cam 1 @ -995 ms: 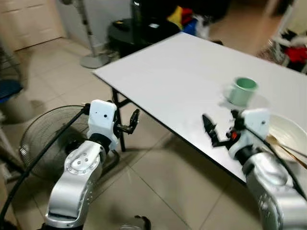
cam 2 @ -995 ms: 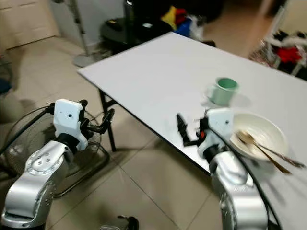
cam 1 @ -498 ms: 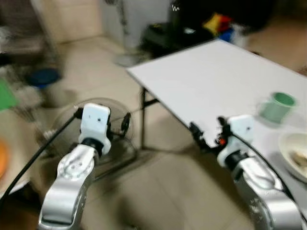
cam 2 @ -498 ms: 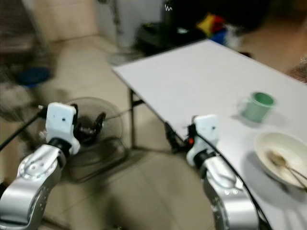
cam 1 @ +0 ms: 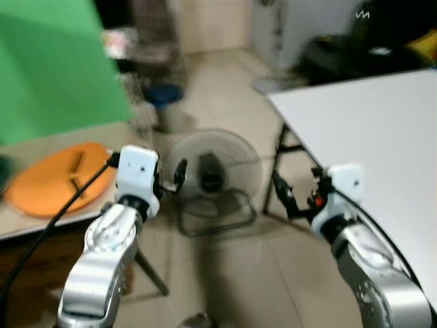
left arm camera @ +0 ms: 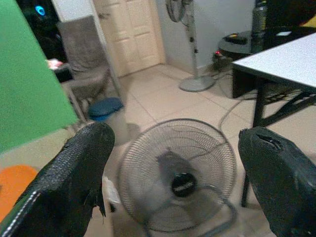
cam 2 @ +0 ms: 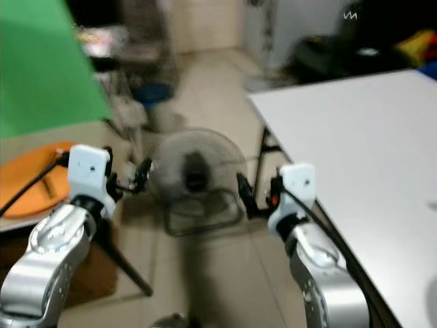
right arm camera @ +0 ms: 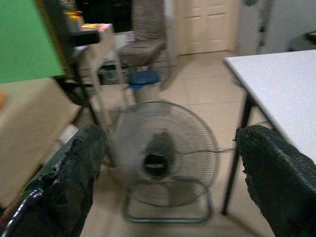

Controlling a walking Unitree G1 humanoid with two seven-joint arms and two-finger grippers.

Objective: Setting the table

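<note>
Facing: we're looking at a floor fan (cam 1: 214, 174) on the tiles, with the white table (cam 1: 382, 130) off to our right and its near corner just beyond the right arm.
Left gripper (cam 1: 179, 172): held out in front of us, fingers (left arm camera: 81, 163) spread wide apart, nothing between them.
Right gripper (cam 1: 281, 193): up beside the table's edge, fingers (right arm camera: 276, 163) likewise well apart and carrying nothing.
Task's thing: an orange plate-like dish (cam 1: 58, 178) lies on a tan side surface (cam 1: 41, 219) to our left, with what may be a small utensil on it; the blur makes that hard to confirm.
Handling, our guess: flat, stiff and fairly light, probably smooth at the rim, so it could slide under a careless pinch.
Where to take hold: we'd go for the near rim, one finger under and one over, keeping it level so whatever lies on it doesn't roll off.
Stage: nothing picked up yet.
</note>
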